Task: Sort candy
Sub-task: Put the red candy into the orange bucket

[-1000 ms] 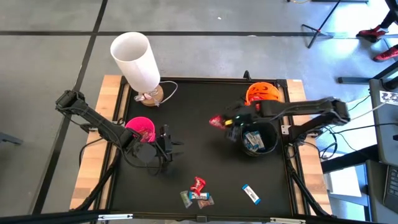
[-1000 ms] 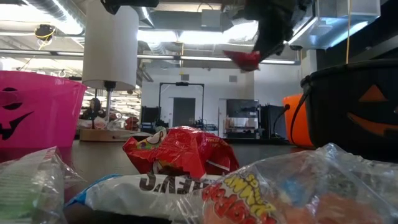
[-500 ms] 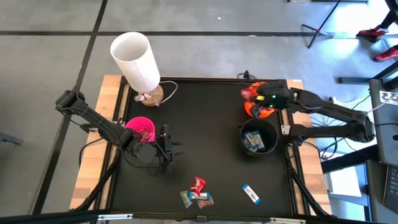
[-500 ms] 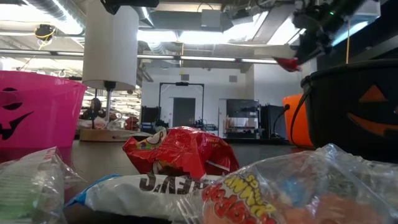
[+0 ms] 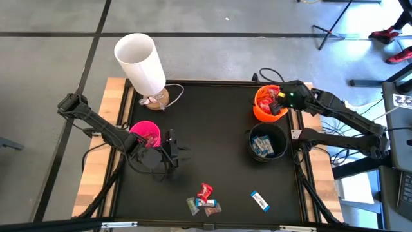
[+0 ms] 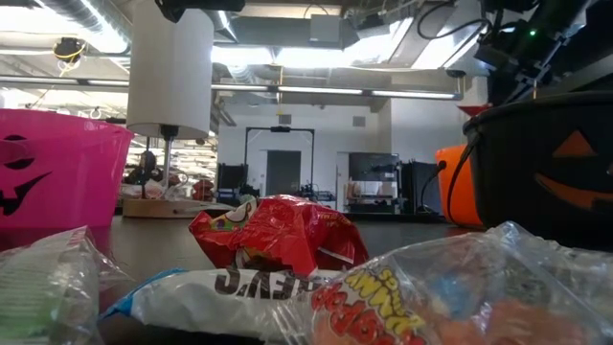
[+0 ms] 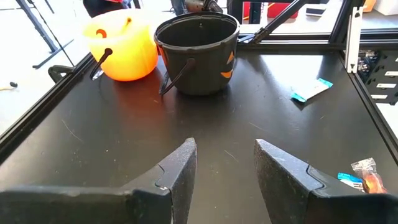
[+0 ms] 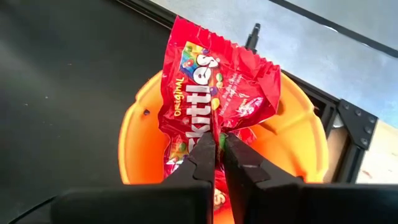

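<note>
Over the orange bowl (image 8: 298,155), the right gripper (image 8: 219,155) pinches a light, crinkly, slippery red candy packet (image 8: 208,81) by its edge, while the left gripper (image 7: 225,163) waits open near the pink bowl (image 5: 145,133).

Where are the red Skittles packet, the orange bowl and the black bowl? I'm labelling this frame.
red Skittles packet (image 8: 205,81), right wrist view, on its printed front.
orange bowl (image 8: 140,134), right wrist view, on its inner wall.
black bowl (image 7: 205,62), left wrist view, on its outer wall.

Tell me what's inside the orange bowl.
Red candy lies in the orange bowl. The right gripper, above it, holds a red Skittles pack that covers most of the inside.
</note>
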`<action>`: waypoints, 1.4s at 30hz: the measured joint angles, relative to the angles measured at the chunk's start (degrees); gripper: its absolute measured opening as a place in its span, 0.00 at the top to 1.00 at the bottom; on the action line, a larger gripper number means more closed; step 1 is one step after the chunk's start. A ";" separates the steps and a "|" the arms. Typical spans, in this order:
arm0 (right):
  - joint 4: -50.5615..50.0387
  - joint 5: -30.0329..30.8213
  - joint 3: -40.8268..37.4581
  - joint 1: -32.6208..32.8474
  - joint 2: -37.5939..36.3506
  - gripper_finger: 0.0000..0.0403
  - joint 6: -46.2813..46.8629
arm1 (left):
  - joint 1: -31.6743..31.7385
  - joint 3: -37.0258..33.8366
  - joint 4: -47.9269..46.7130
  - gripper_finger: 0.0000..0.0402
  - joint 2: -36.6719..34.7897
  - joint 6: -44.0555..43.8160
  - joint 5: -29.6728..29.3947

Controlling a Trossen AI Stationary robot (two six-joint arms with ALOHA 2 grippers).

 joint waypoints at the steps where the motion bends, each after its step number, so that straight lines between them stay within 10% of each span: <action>1: -0.24 0.08 0.00 -0.29 -0.02 0.95 -0.03 | 0.00 0.00 -0.02 0.62 0.00 0.00 0.00; 16: 0.46 -7.07 0.56 -0.15 0.00 0.52 -1.53 | 0.00 0.00 0.02 0.62 0.00 0.02 0.00; 26: 15.62 -20.34 2.16 7.43 -0.55 0.56 0.99 | 0.02 0.00 1.83 0.62 0.67 0.06 3.14; 42: 32.65 -7.34 2.19 36.22 -0.23 0.58 1.47 | -5.31 0.02 16.64 0.62 19.71 13.57 20.55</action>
